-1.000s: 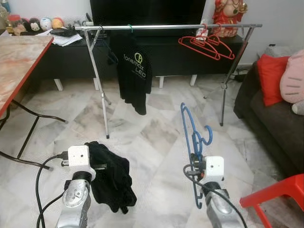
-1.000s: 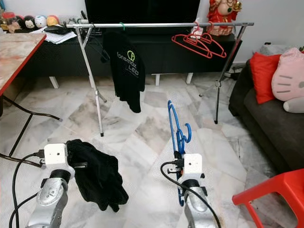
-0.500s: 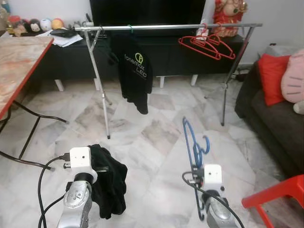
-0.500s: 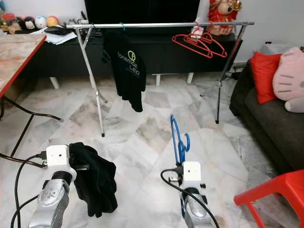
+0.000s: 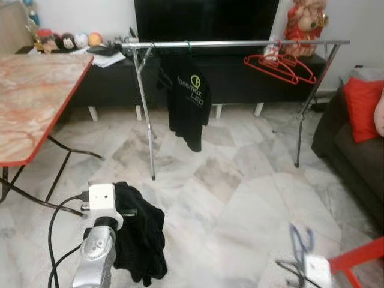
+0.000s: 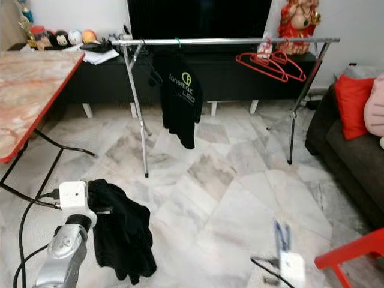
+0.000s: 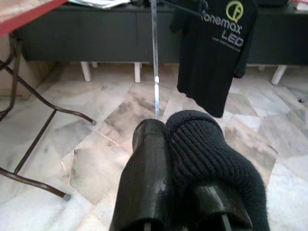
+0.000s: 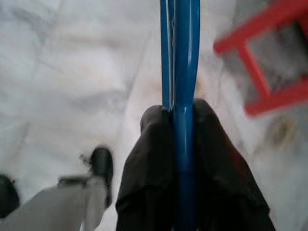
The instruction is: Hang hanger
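Near the clothes rack (image 5: pixel 240 43), down on its right side close to the red chair (image 5: pixel 359 257), the right gripper (image 8: pixel 179 144) pinches the blue hanger (image 8: pixel 180 53) between its fingers. Before the rack on the left, the left gripper (image 7: pixel 166 144) is clamped on a black garment (image 5: pixel 141 231). A black T-shirt (image 5: pixel 189 102) and red hangers (image 5: pixel 279 63) hang from the rack.

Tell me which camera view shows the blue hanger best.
The right wrist view: the blue hanger runs sharp and close between the right gripper fingers, which are shut on it. The two eye views catch just a small, blurred blue piece low down.
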Motion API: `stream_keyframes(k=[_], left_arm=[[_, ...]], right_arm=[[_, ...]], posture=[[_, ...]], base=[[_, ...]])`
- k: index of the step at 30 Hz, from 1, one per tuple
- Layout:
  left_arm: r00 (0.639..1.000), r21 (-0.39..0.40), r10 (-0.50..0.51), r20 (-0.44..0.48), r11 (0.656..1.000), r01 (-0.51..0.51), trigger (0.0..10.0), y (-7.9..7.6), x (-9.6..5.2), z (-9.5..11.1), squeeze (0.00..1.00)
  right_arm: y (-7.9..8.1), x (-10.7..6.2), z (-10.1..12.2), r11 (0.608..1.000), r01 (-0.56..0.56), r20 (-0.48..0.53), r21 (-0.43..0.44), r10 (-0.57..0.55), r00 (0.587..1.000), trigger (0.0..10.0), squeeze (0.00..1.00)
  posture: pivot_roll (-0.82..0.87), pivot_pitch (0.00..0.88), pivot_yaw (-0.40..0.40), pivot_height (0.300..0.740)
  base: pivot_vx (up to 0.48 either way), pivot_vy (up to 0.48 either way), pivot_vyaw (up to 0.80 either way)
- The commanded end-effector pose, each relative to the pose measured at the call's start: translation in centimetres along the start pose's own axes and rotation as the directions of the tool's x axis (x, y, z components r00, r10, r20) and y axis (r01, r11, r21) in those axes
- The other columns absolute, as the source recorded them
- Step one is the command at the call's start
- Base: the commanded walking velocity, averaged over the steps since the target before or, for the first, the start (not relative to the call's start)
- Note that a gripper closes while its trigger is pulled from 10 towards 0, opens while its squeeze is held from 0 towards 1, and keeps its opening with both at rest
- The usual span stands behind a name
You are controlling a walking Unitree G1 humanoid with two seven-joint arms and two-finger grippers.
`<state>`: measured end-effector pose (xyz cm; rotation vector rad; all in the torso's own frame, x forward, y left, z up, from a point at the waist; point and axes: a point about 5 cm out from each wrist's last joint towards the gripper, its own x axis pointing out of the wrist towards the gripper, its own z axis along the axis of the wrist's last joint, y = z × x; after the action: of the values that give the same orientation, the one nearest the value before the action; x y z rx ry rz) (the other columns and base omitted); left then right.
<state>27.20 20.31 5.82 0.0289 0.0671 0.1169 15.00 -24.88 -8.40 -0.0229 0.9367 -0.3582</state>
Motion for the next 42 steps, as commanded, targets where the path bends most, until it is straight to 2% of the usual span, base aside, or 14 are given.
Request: stream_keyframes(k=[1, 8, 12, 16, 19, 24, 27, 32, 42], left_arm=[[0.999, -0.005, -0.023, 0.037, 1.000, 0.023, 10.0, -0.6, 0.4, 1.1, 0.00], [0.999, 0.002, -0.006, 0.041, 1.000, 0.006, 10.0, -0.1, 0.5, 1.4, 0.00], [0.999, 0.002, 0.005, 0.045, 1.000, -0.005, 10.0, 0.2, 0.5, 1.6, 0.00], [0.999, 0.000, 0.018, 0.046, 1.000, -0.018, 10.0, 0.3, 0.5, 1.8, 0.00], [0.999, 0.000, 0.020, 0.046, 1.000, -0.020, 10.0, 0.4, 0.6, 1.8, 0.00], [0.999, -0.005, 0.026, 0.048, 1.000, -0.025, 10.0, 0.4, 0.6, 1.9, 0.00], [0.999, -0.008, 0.022, 0.049, 1.000, -0.022, 10.0, 0.2, 0.6, 2.0, 0.00], [0.999, -0.010, 0.022, 0.049, 1.000, -0.021, 10.0, 0.1, 0.6, 2.1, 0.00], [0.999, -0.010, 0.020, 0.050, 1.000, -0.020, 10.0, 0.1, 0.7, 2.3, 0.00]], right_arm=[[1.3, 0.0, 0.3, 0.999, -0.032, 0.004, 0.000, 0.032, 0.999, 10.0, 0.00], [4.3, -0.2, 0.2, 0.990, -0.127, -0.001, -0.061, 0.127, 0.992, 10.0, 0.00], [5.0, -0.3, 0.2, 0.986, -0.153, -0.010, -0.066, 0.153, 0.988, 10.0, 0.00], [5.1, -0.2, 0.4, 0.982, -0.167, -0.008, -0.091, 0.167, 0.986, 10.0, 0.00], [5.3, -0.3, 0.3, 0.977, -0.175, -0.015, -0.123, 0.175, 0.984, 10.0, 0.00], [5.5, -0.4, 0.0, 0.976, -0.184, -0.030, -0.120, 0.182, 0.983, 10.0, 0.00], [5.9, -0.5, -0.5, 0.972, -0.214, -0.063, -0.093, 0.209, 0.976, 10.0, 0.00], [5.9, -0.5, -0.6, 0.969, -0.213, -0.066, -0.121, 0.207, 0.976, 10.0, 0.00], [6.1, -0.5, -0.4, 0.969, -0.221, -0.066, -0.114, 0.215, 0.974, 10.0, 0.00]], posture=[[-0.04, 0.000, -0.025, 0.740], [-0.03, 0.000, -0.027, 0.740], [-0.03, 0.000, -0.026, 0.740], [-0.02, 0.000, -0.027, 0.740], [-0.02, 0.000, -0.026, 0.740], [-0.02, 0.000, -0.027, 0.740], [-0.01, 0.000, -0.028, 0.740], [-0.01, 0.000, -0.029, 0.740], [-0.01, 0.000, -0.029, 0.740]], base=[[0.000, 0.368, 0.00], [0.000, 0.369, 0.30], [0.000, 0.371, 0.32], [0.000, 0.368, 0.00], [0.000, 0.370, 0.80], [0.000, 0.370, 0.73], [0.000, 0.369, 0.00], [0.000, 0.370, 0.00], [0.000, 0.370, 0.00]])
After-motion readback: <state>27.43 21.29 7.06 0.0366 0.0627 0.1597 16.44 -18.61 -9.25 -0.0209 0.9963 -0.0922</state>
